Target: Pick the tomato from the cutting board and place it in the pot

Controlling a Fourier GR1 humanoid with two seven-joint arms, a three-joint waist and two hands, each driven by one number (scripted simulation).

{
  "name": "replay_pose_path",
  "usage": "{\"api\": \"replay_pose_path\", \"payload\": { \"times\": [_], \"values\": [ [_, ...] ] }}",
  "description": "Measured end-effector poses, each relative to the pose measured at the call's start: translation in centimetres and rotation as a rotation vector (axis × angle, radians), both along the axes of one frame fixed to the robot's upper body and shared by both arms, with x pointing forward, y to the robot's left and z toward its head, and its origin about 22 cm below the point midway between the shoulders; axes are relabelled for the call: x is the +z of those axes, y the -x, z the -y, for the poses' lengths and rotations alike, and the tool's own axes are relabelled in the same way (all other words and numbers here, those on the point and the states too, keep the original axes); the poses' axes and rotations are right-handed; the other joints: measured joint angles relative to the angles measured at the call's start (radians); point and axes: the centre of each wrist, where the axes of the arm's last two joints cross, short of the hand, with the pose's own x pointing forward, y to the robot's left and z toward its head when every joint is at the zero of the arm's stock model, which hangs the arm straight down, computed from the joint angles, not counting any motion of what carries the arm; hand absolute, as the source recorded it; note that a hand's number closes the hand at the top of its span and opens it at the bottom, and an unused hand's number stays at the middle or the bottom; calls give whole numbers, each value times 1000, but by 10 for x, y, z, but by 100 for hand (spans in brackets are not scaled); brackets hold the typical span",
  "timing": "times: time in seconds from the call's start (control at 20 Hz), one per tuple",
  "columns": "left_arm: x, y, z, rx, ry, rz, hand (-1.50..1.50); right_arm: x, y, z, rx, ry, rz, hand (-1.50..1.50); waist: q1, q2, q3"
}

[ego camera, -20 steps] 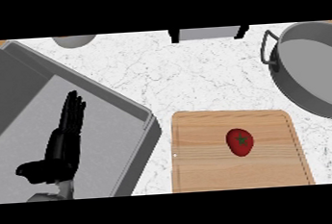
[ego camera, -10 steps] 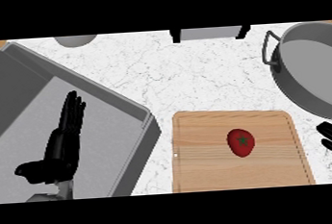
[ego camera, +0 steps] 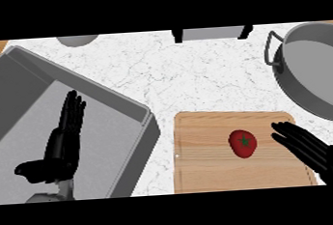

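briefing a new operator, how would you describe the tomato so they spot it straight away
Find the wooden cutting board low on the white counter. The tomato lies near its middle, beside the right robot hand. It is the only red thing, with a green stem.

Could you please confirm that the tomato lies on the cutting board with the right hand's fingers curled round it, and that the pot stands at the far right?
Not quite. The head view shows the right hand open, its fingers straight beside the tomato, not curled round it. The tomato does lie on the cutting board, and the pot does stand at the far right.
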Motion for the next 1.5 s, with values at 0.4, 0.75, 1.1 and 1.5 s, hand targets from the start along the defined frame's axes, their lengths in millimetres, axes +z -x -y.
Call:
{"api": "replay_pose_path", "payload": {
  "times": [0.4,0.75,1.1,1.5],
  "values": [
    [-5,4,0,-3,-5,-9,0,-21,-16,-17,-34,86,-85,-150,1,0,2],
    [-3,5,-2,-4,0,-16,0,-43,-31,-28,-32,94,-82,-150,1,-1,3],
    [-8,6,-1,-8,-23,-19,0,-56,-40,-38,-39,109,-71,-150,1,-7,-1],
    [-7,7,-3,2,-22,-19,0,-59,-56,-40,-23,115,7,150,-1,-8,-2]
  ]
}}
